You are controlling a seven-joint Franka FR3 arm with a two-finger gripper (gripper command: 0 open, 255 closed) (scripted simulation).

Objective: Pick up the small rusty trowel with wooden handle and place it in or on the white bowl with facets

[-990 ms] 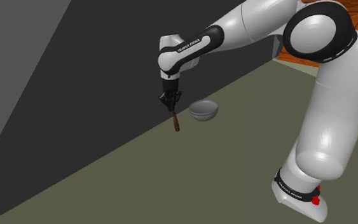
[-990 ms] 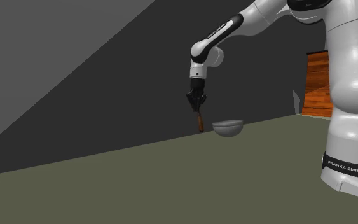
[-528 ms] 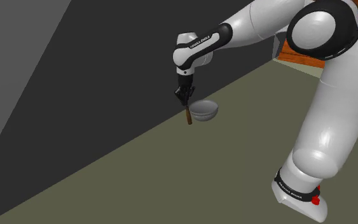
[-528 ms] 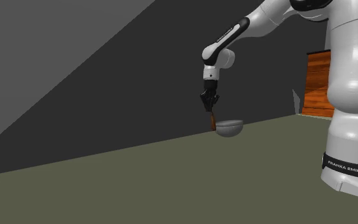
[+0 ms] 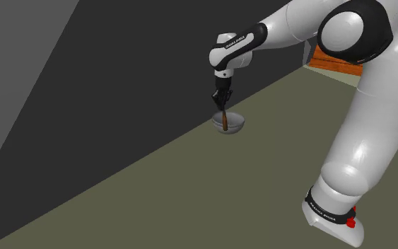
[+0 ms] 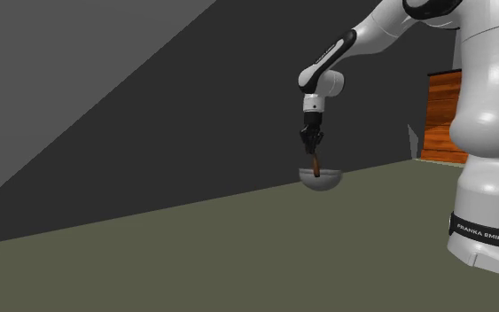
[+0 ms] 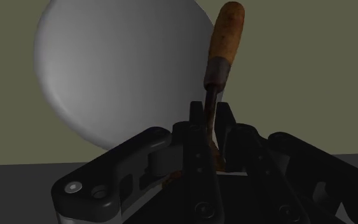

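Note:
The bowl (image 5: 230, 126) is pale grey and sits on the olive surface close to the dark wall; it also shows as the bowl (image 6: 321, 180) and the bowl (image 7: 114, 70). My gripper (image 5: 222, 105) hangs straight above it, shut on the metal end of the rusty trowel (image 5: 223, 120). The trowel's brown wooden handle (image 7: 226, 35) points down, and its tip reaches the bowl's opening. In the second exterior view the gripper (image 6: 312, 144) holds the trowel (image 6: 315, 166) just over the bowl's rim. In the wrist view the gripper (image 7: 219, 130) clasps the dark shank between its fingers (image 7: 196, 137).
A dark grey wall (image 5: 119, 78) rises right behind the bowl. The olive surface (image 5: 211, 198) stretches toward the robot's white base (image 5: 331, 209). An orange wooden panel (image 6: 442, 115) stands at the far right.
The arm has swung toward the shoulder view's right with the trowel in its grip, from beside the bowl to directly above it. The bowl has shifted slightly to the right.

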